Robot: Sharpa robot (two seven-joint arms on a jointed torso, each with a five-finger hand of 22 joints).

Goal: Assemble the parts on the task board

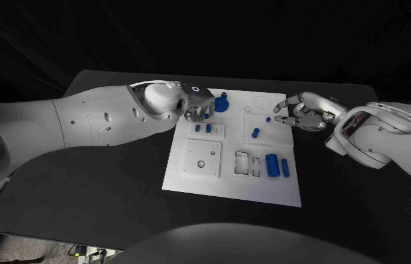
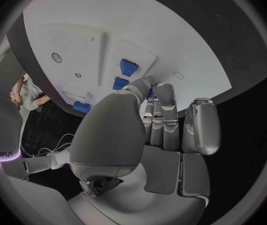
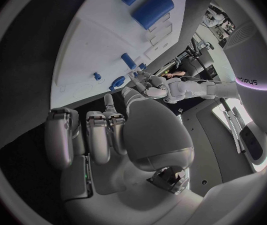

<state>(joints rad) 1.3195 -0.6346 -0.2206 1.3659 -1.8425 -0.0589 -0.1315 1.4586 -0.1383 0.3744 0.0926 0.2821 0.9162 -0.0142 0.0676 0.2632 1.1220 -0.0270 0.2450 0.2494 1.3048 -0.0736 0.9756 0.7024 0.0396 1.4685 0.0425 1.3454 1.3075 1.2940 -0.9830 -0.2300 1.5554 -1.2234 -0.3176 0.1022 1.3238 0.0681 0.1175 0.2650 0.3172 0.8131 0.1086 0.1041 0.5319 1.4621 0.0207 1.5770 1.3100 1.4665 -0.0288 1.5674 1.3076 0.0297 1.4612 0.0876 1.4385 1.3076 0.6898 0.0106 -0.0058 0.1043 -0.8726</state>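
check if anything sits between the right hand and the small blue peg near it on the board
Nothing visible does. The right hand hovers at the task board's right edge with fingers apart, and only bare white board lies between it and the small blue peg.

The left robot hand (image 1: 197, 104) sits over the board's (image 1: 233, 184) far left corner, so you can't see what's under its fingertips. It also covers the left part of the blue round part (image 1: 222, 104). The right robot hand (image 1: 302, 113) isn't touching the small blue peg (image 1: 268, 119).
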